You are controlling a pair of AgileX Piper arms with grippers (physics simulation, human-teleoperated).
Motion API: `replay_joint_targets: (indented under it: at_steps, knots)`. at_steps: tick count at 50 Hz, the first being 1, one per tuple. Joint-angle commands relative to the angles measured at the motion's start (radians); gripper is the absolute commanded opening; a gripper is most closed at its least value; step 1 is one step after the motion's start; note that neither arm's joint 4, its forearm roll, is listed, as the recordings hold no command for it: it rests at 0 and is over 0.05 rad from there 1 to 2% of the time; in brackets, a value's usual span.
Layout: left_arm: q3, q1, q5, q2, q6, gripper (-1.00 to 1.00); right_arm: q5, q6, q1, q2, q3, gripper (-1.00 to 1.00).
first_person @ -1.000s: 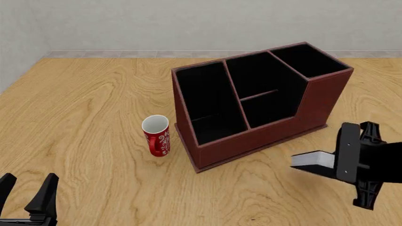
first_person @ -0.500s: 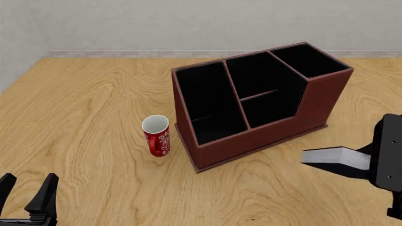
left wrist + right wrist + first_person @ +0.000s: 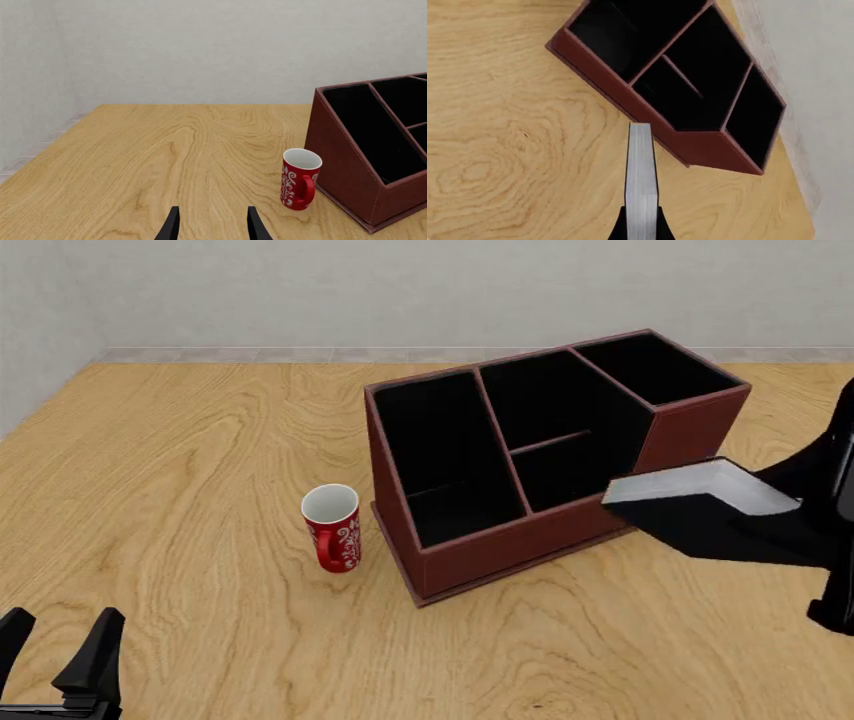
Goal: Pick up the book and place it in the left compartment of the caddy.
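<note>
Right fingers (image 3: 640, 222) clamped on book (image 3: 694, 502), held in air at frame right of front view, overlapping caddy (image 3: 547, 540) lower right corner. Left compartment (image 3: 441, 455) holds nothing. Left fingers (image 3: 212, 225) spread, lower left. Mug (image 3: 332, 527) on surface (image 3: 174, 460) beside caddy.

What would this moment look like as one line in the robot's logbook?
right gripper: shut on book | book: airborne near caddy | left compartment: empty | left gripper: open, idle
</note>
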Motion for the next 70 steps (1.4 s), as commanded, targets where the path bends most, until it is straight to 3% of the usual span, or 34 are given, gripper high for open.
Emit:
replay_joint_targets:
  at_steps: [1, 7, 11, 22, 24, 29, 34, 35, 70]
  knots:
    - [0.0, 0.0, 0.0, 0.0, 0.0, 1.0, 0.0, 0.236, 0.15, 0.119, -0.184, -1.0]
    - [0.0, 0.0, 0.0, 0.0, 0.0, 1.0, 0.0, 0.345, 0.229, 0.217, -0.294, -1.0]
    - [0.0, 0.0, 0.0, 0.0, 0.0, 1.0, 0.0, 0.365, 0.248, 0.257, -0.332, -1.0]
    - [0.0, 0.0, 0.0, 0.0, 0.0, 1.0, 0.0, 0.52, 0.337, 0.372, -0.449, -1.0]
    - [0.0, 0.0, 0.0, 0.0, 0.0, 1.0, 0.0, 0.522, 0.34, 0.38, -0.452, -1.0]
    - [0.0, 0.0, 0.0, 0.0, 0.0, 1.0, 0.0, 0.587, 0.385, 0.427, -0.506, -1.0]
    - [0.0, 0.0, 0.0, 0.0, 0.0, 1.0, 0.0, 0.598, 0.379, 0.47, -0.545, -1.0]
    - [0.0, 0.0, 0.0, 0.0, 0.0, 1.0, 0.0, 0.625, 0.381, 0.484, -0.572, -1.0]
    - [0.0, 0.0, 0.0, 0.0, 0.0, 1.0, 0.0, 0.662, 0.345, 0.622, -0.66, -1.0]
